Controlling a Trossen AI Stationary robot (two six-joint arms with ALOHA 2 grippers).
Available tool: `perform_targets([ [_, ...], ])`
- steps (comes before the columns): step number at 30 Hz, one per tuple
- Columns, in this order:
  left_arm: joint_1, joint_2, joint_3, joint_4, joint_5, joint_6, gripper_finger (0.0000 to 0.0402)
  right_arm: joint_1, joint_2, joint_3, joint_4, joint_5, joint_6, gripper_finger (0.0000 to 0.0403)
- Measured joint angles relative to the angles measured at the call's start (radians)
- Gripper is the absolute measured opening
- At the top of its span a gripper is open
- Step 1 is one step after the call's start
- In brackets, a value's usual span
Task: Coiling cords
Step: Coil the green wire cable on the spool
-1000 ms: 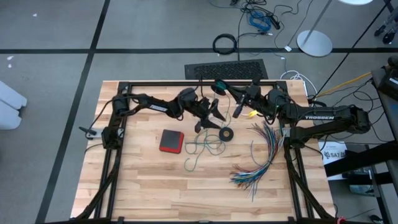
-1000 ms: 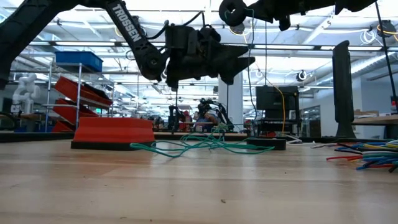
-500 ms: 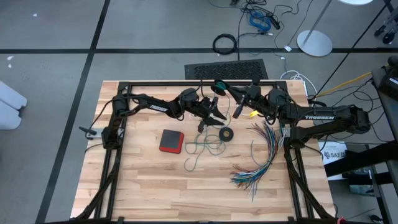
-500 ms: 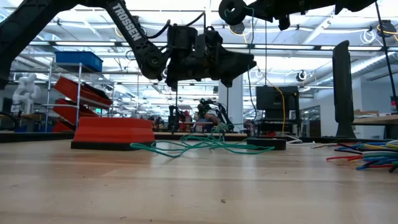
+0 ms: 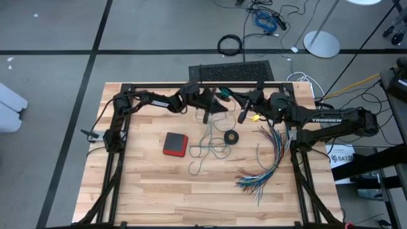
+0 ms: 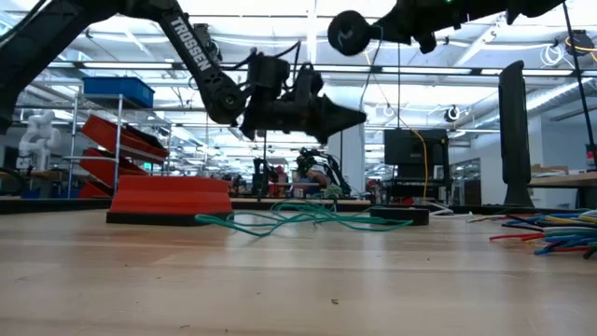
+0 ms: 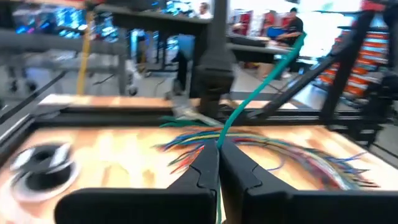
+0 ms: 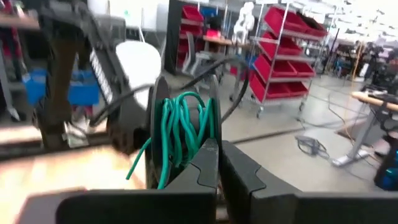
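Observation:
Part of the teal-green cord [image 5: 210, 150] lies as a loose tangle on the table's middle [image 6: 298, 217]. Another part is wound into a small coil [image 8: 183, 134], raised near the far edge, and my right gripper [image 8: 217, 148] is shut on that coil's spool. My left gripper [image 5: 219, 107] hovers level just short of the coil, shut on a strand of the same cord [image 7: 249, 99]. That strand runs up from its fingertips toward the right gripper. A white cord can be made out past the table's far right corner. My left gripper pinches one strand of the teal cord [image 7: 220, 138] at its fingertips, coming level from the table's left. The strand rises straight from the pinch toward the coil, clear of the table. My right gripper holds the rim of the coil's black spool [image 8: 198, 144] between its shut fingers, coming level from the table's right. The coil is lifted clear above the table on the spool.
A flat red box [image 5: 175, 144] sits left of the tangle and a small black ring [image 5: 232, 137] right of it. A fan of multicoloured wires [image 5: 267, 159] spreads over the right side. The near half of the wooden table [image 5: 165, 197] is bare.
My left gripper has moved toward the table's far edge and the coil, swinging a little as it went, and its fingers have shut from half open onto the teal strand. The right gripper and the coil have sunk slightly.

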Motion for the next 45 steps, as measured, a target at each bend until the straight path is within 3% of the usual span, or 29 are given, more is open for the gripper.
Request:
perform_targets([
  [6,0.095,0.0,-0.001,-0.034,-0.001,-0.069,0.0002,0.018,0.0,0.0,-0.099,0.102,-0.059,0.0],
  [26,0.229,-0.023,-0.001,-0.035,0.012,-0.178,0.0,0.022,0.056,0.0,-0.34,0.183,-0.093,0.0],
  [36,0.213,-0.058,0.007,-0.097,0.03,-0.214,0.0,0.019,0.168,0.0,-0.335,0.38,-0.17,0.0],
  [45,0.146,-0.059,0.007,-0.099,0.033,-0.234,0.0,0.009,0.283,0.0,-0.178,0.534,-0.243,0.0],
])
